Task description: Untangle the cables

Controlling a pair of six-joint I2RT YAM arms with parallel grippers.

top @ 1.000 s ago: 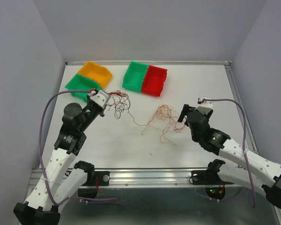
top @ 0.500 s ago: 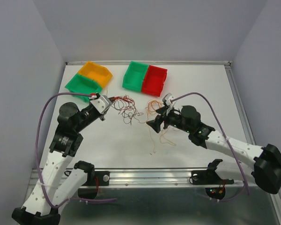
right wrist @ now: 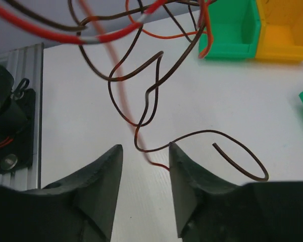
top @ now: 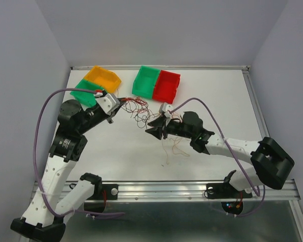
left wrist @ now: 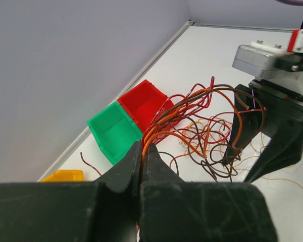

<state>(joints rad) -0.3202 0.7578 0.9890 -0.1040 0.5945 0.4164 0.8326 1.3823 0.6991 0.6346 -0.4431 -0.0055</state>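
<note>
Inside a robotics lab's test cell: white surface point(top: 217, 101) boxed in on three sides by bare pale walls point(top: 161, 30); aluminium rail point(top: 161, 187) along the near edge, left arm point(top: 53, 171) and right arm point(top: 232, 147) bolted there, thick lilac leads point(top: 38, 146) looping off both; small plastic bins point(top: 156, 84) in green, yellow and red at the back.

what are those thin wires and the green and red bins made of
The cables look like fine wire in glossy plastic insulation: they hold springy loops and catch highlights. The green bin and red bin look like hard plastic, solid-coloured, matte with thin walls; moulded or printed, I cannot tell.
</note>
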